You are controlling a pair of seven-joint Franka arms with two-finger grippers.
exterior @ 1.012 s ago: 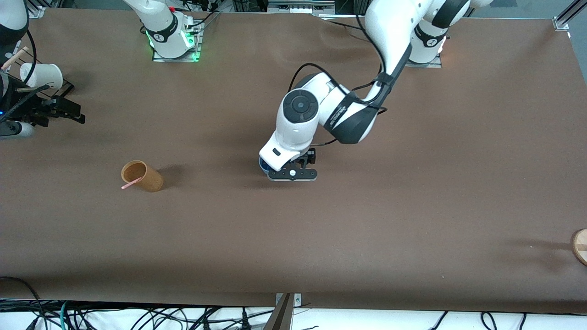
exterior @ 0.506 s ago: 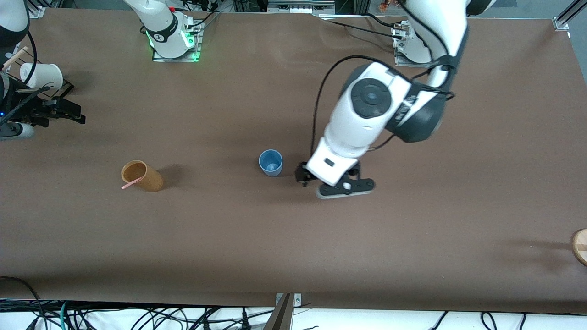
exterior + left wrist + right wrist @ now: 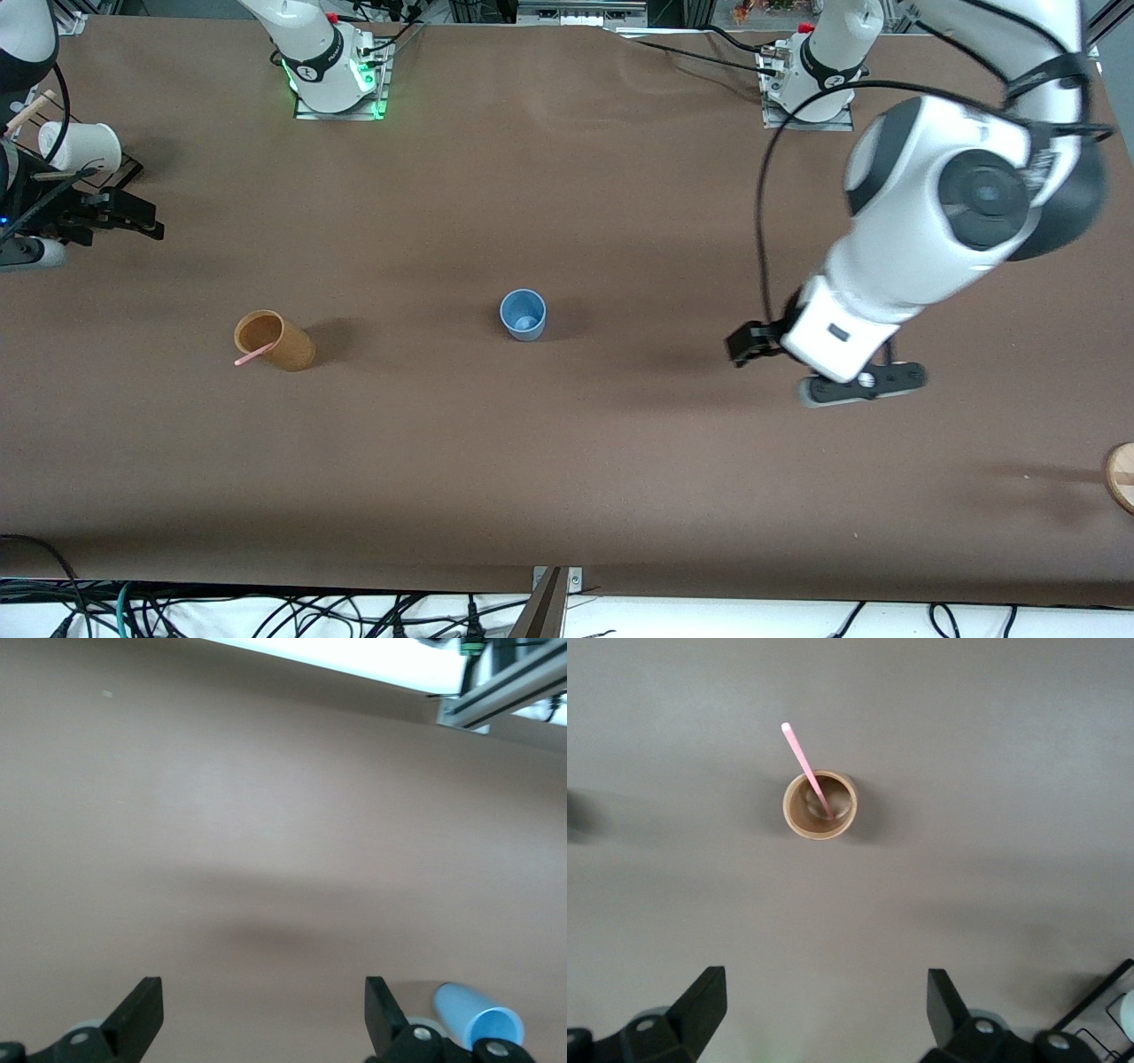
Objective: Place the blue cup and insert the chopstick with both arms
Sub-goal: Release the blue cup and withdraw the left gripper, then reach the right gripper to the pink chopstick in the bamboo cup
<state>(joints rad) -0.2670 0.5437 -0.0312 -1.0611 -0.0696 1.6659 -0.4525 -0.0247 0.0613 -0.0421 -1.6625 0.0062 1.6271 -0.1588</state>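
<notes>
The blue cup (image 3: 523, 315) stands upright and alone at the middle of the table; it also shows at the edge of the left wrist view (image 3: 478, 1020). The pale-pink chopstick (image 3: 252, 356) leans inside the tan cup (image 3: 275, 340), toward the right arm's end. My left gripper (image 3: 802, 350) is open and empty, up over bare table between the blue cup and the left arm's end (image 3: 264, 1019). My right gripper (image 3: 146, 221) is open and empty, waiting at the right arm's end. Its wrist view looks down on the tan cup (image 3: 819, 804) and the chopstick (image 3: 806, 771), well clear of the gripper (image 3: 824, 1010).
A white cup (image 3: 80, 146) sits on a black rack beside the right gripper, with a light wooden stick (image 3: 31, 111) next to it. A round wooden object (image 3: 1121, 474) lies at the table edge at the left arm's end.
My left gripper has let go of the blue cup, risen and swung away toward the left arm's end. The cup stays upright at the table's middle. The right arm has not moved.
</notes>
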